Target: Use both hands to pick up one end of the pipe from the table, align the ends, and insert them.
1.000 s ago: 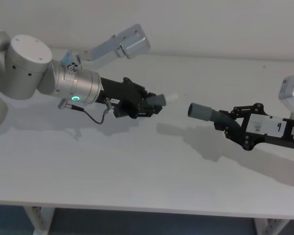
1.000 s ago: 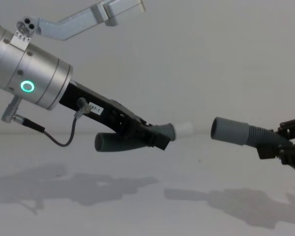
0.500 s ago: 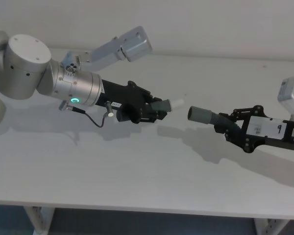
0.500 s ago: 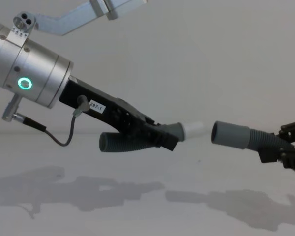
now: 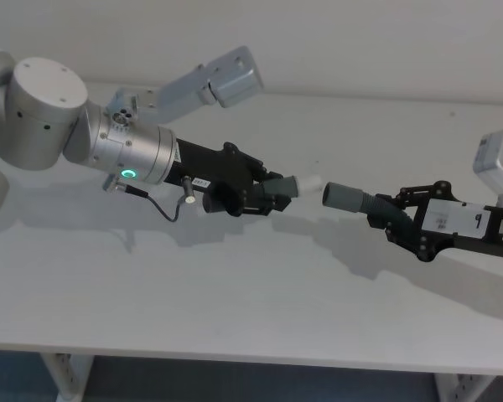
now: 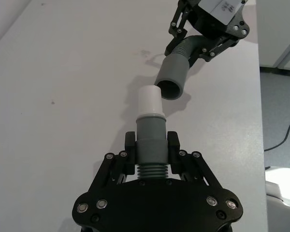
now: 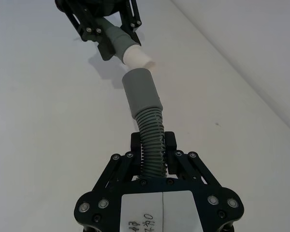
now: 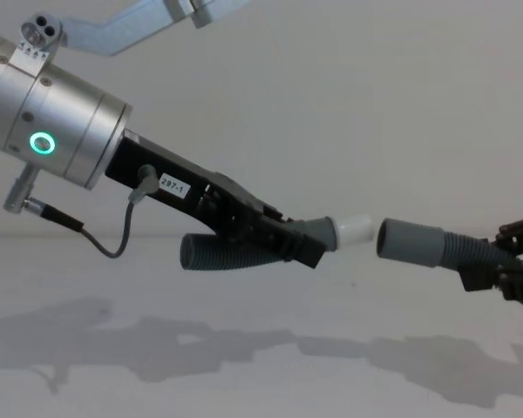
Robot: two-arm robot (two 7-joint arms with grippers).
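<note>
The left gripper (image 5: pixel 272 193) reaches in from the left on a silver wrist (image 5: pixel 134 151) with a green ring light (image 8: pixel 42 144). Its fingers (image 6: pixel 131 145) are clamped on the grey collar of the left hose piece (image 5: pixel 282 186), just behind the white spigot (image 5: pixel 310 181). In the left wrist view, the collar of this piece sits between the fingers and the spigot sticks out past them. In the chest view, the rest of the ribbed hose (image 8: pixel 218 252) curves back under the gripper toward the left.

The right gripper (image 5: pixel 384 214) comes in from the right. Its fingers (image 7: pixel 170 145) are clamped on the ribbed part of the right hose piece (image 7: pixel 151 130), with the smooth grey socket cuff (image 5: pixel 342 196) pointing left toward the spigot.

Both pieces are held up off the white tabletop (image 5: pixel 235 310), over its middle, with their shadows lying on it below. The spigot tip and the open mouth of the cuff face each other and are just beside each other. The chest view shows a thin gap between them, so the spigot is not inside the cuff. In the left wrist view, the mouth of the cuff (image 6: pixel 173 77) sits a little off to one side of the spigot (image 6: pixel 150 101) and at a slight angle to it, rather than in line with it.
</note>
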